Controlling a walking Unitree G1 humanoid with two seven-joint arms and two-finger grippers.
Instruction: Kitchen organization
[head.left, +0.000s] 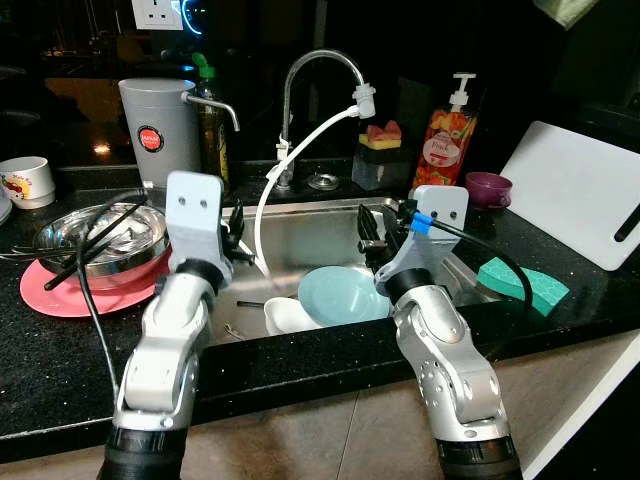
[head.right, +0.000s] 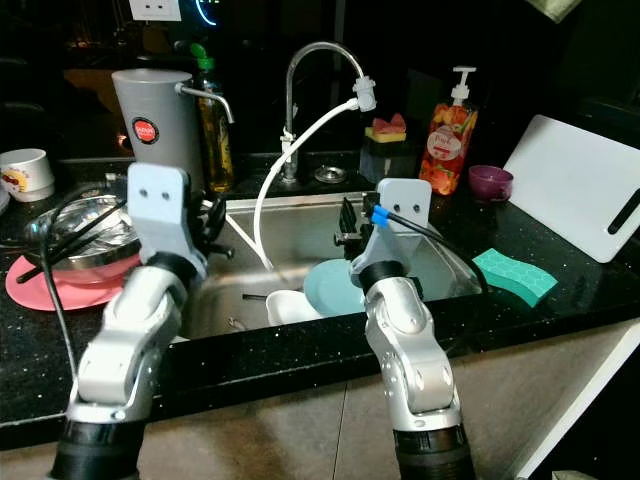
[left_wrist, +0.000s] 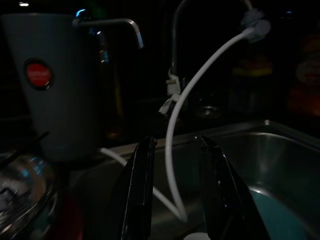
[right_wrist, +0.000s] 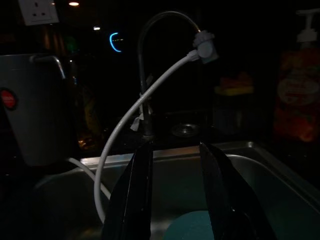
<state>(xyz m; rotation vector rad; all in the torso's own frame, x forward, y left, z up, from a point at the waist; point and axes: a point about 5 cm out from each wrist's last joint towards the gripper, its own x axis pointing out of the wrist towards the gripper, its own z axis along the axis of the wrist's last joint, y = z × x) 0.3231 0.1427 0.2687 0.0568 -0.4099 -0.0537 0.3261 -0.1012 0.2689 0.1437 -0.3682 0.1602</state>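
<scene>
Both end effectors are hovering over the steel sink (head.left: 330, 225), fingers parted and gripping nothing. The left end effector (left_wrist: 175, 195) is facing the white hose (left_wrist: 200, 90); the right end effector (right_wrist: 175, 195) is poised above the pale blue plate (head.left: 345, 295). The head views are revealing a white bowl (head.left: 290, 315) beside that plate.

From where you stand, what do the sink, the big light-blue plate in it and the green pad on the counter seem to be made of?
The sink looks like brushed stainless steel: grey, with a dull sheen on its walls. The light-blue plate is smooth and evenly coloured, probably glazed ceramic, though it could be melamine. The green pad looks like a soft matte sponge with an embossed pattern.
</scene>
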